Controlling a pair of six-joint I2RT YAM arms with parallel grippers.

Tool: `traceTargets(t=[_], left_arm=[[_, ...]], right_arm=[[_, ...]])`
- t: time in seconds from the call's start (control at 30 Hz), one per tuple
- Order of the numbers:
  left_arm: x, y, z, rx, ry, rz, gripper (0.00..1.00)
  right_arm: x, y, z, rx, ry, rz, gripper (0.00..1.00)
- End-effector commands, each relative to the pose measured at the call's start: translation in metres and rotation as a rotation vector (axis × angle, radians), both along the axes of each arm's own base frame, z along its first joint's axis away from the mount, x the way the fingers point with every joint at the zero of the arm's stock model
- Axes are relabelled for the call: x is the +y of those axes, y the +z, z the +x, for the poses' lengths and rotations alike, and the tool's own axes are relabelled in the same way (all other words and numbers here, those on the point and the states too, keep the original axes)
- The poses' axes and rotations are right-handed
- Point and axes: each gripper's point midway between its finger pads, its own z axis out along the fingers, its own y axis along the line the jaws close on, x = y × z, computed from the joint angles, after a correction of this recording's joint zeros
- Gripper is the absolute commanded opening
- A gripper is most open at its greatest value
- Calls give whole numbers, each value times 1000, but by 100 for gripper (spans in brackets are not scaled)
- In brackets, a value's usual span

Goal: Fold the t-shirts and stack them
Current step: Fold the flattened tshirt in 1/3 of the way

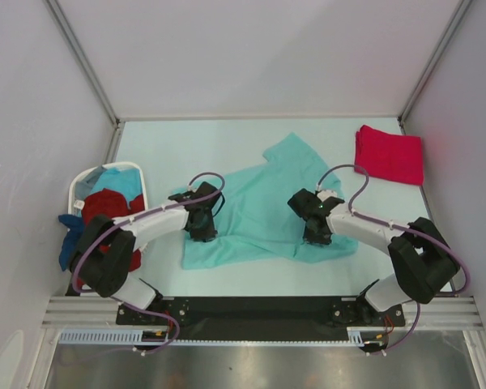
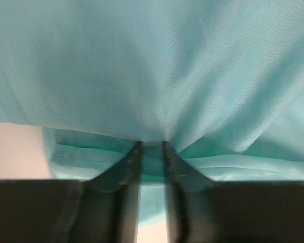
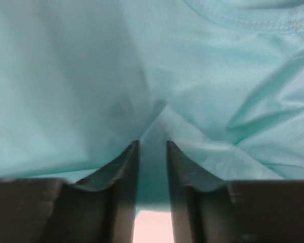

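Observation:
A light teal t-shirt [image 1: 255, 207] lies spread and partly folded in the middle of the table. My left gripper [image 1: 202, 232] is down on its left part and my right gripper [image 1: 316, 235] on its right part. In the left wrist view the teal cloth [image 2: 152, 66] drapes over the tips of my left gripper [image 2: 151, 144], whose jaws stand a narrow gap apart. The right wrist view is alike: my right gripper [image 3: 152, 144] is slightly open, and teal cloth [image 3: 91, 76] bunches at its tips. A bright pinkish-red t-shirt [image 1: 389, 154] lies folded at the back right.
At the left stands a white laundry basket [image 1: 79, 185] holding a dark red shirt [image 1: 109, 207] and a light blue one [image 1: 120, 182]. A blue shirt [image 1: 67, 240] hangs over its left side. White walls close in the table on three sides.

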Motion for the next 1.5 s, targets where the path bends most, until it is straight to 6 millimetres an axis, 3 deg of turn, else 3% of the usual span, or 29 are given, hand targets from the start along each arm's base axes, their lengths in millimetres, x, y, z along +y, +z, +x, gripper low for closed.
traceTargets(t=[0.0,0.03,0.17,0.27,0.4,0.47,0.63,0.8,1.03,1.2,1.47], left_arm=[[-6,50,42,-145,-29,44,45],[-9,60,50,-176,-31,42,51],[-21,118,84,-318,-33,9,81],[-26,133,88,-340,-40,-12,82],[-27,126,68,-291,-51,-51,80],[-27,116,53,-268,-49,-62,79],[-28,115,23,-281,-75,-74,79],[-29,100,1,-248,-119,-58,79],[-30,84,-17,-208,-141,-37,78],[-26,67,-24,-178,-149,-5,78],[-23,62,-28,-173,-145,-3,78]], right_arm=[[17,47,55,-187,49,17,56],[20,67,74,-229,54,29,59],[23,117,105,-329,61,43,62],[24,133,107,-337,66,46,59],[22,127,81,-292,72,13,57],[17,128,58,-282,61,6,57],[2,127,14,-263,10,41,55],[1,112,-13,-215,-3,45,54],[26,77,-57,-138,60,40,52],[44,57,-58,-133,79,38,52],[63,35,-47,-126,115,11,51]])
